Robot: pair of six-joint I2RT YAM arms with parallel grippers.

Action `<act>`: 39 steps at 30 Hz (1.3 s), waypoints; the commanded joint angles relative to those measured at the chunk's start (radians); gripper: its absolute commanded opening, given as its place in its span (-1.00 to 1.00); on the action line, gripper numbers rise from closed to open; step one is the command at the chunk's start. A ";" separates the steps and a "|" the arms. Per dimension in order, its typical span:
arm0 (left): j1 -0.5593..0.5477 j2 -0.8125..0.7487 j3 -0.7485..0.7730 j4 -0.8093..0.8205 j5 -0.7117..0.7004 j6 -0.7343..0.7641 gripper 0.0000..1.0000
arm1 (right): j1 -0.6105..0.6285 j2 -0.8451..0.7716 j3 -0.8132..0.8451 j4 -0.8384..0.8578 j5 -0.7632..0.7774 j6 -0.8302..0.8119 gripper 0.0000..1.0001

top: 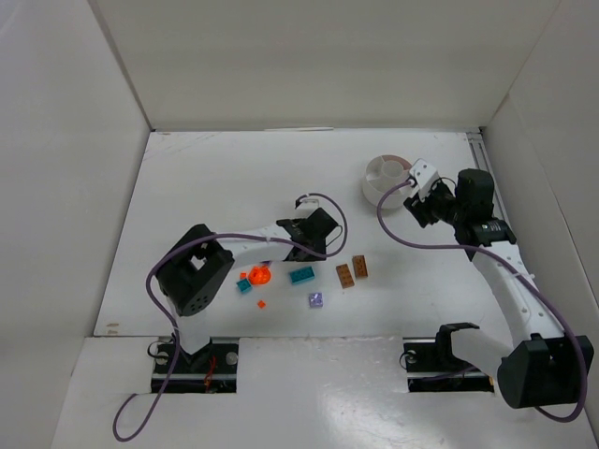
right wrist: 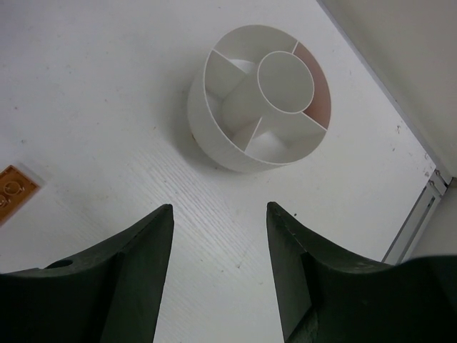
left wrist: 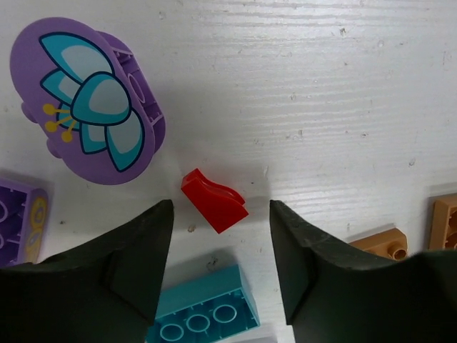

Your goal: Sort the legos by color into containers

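Left fingers (left wrist: 158, 239) spread, empty, straddling the red brick (left wrist: 214, 201) on the bench (left wrist: 321, 86) (no contact). Teal brick (left wrist: 203, 307) sits just beside one tip: closing may catch it too. The red brick's sloped top could slip out. Right fingers (right wrist: 151, 246) spread, empty, facing the dish (right wrist: 208, 132), well apart from the bricks.

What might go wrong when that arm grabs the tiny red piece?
The red piece lies askew between the open jaws of the left gripper; closing might flick it away. The teal brick sits close beside the gripper and may get nudged. The dish stands far off, a long carry.
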 commanded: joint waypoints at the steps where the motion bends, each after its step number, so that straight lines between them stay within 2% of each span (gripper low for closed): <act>1: -0.004 0.016 0.041 -0.005 -0.003 -0.037 0.00 | -0.004 -0.019 0.001 0.008 -0.024 -0.010 0.20; 3: -0.004 0.025 0.050 -0.005 -0.013 -0.046 -0.06 | -0.004 -0.019 0.001 0.008 -0.024 -0.010 0.20; 4: -0.004 0.036 0.059 -0.005 -0.013 -0.046 -0.17 | -0.004 -0.019 0.001 -0.001 -0.024 -0.010 0.20; 8: -0.004 0.046 0.059 -0.005 -0.013 -0.046 -0.27 | -0.004 -0.010 0.001 -0.002 -0.024 -0.010 0.20; 12: -0.004 0.056 0.079 -0.005 -0.013 0.000 -0.49 | -0.004 -0.010 0.010 -0.021 -0.006 -0.010 0.20; 18: -0.004 0.005 0.049 0.041 0.009 0.049 -1.00 | -0.004 -0.029 0.010 -0.031 -0.016 -0.010 0.20; 21: -0.004 -0.018 0.049 0.063 0.027 0.068 -1.00 | -0.004 -0.039 0.001 -0.051 -0.050 -0.010 0.20; 23: -0.004 -0.061 0.038 0.081 0.040 0.130 -1.00 | -0.004 -0.039 0.001 -0.064 -0.099 0.001 0.20; 25: -0.004 -0.099 0.001 0.142 0.092 0.193 -1.00 | -0.004 -0.039 -0.012 -0.093 -0.200 0.010 0.26; 27: -0.004 -0.182 -0.033 0.242 0.182 0.314 -1.00 | -0.004 -0.029 -0.012 -0.113 -0.264 0.025 0.26; 29: -0.027 -0.287 -0.102 0.360 0.264 0.447 -1.00 | -0.004 -0.017 -0.022 -0.123 -0.402 0.069 0.30; 30: -0.027 -0.323 -0.128 0.360 0.265 0.495 -1.00 | -0.004 -0.002 -0.022 -0.123 -0.403 0.080 0.30; 32: -0.041 -0.384 -0.192 0.471 0.361 0.574 -1.00 | -0.004 0.016 -0.022 -0.114 -0.524 0.102 0.32; 34: -0.041 -0.430 -0.192 0.482 0.447 0.638 -1.00 | -0.004 0.039 -0.013 -0.094 -0.579 0.158 0.32; 39: -0.050 -0.431 -0.136 0.417 0.489 0.756 -1.00 | 0.038 0.049 0.020 0.011 -0.687 0.316 0.37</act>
